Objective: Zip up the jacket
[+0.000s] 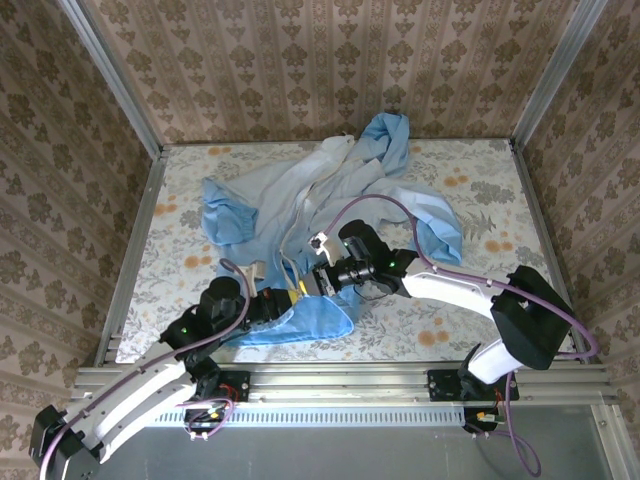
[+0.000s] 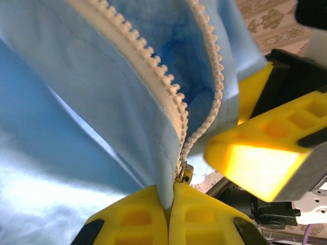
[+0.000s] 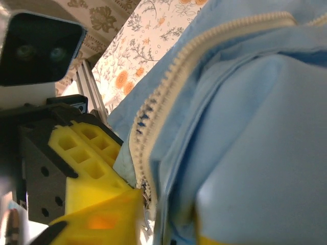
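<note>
Fingers of my left gripper are pressed together on the jacket edge, right below the slider. Just beyond it, my right gripper has cloth beside the zipper between its parted fingers, though I cannot tell whether they pinch it. Farther out, the jacket lies crumpled across the tabletop, reaching its far edge.

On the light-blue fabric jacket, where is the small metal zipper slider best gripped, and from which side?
Probably pinch the small metal zipper slider across its body, coming from the open end where the cream tooth rows part. The left gripper is shut on the light-blue fabric jacket just below it, blocking that side.
</note>
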Controlling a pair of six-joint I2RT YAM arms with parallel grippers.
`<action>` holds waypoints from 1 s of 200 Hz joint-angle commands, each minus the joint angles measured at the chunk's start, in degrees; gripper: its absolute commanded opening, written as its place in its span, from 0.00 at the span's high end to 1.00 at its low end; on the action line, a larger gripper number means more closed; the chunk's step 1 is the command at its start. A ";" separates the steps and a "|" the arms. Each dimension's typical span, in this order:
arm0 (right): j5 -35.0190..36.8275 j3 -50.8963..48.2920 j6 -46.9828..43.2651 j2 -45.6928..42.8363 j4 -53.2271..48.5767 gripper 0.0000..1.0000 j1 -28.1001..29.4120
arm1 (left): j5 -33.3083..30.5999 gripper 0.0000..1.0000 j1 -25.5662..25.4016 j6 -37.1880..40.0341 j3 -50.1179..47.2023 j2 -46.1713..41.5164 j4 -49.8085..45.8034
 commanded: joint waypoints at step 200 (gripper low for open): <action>24.23 9.09 -37.94 -9.86 -26.25 0.62 13.96 | 12.07 1.00 4.94 4.02 11.89 6.32 -12.30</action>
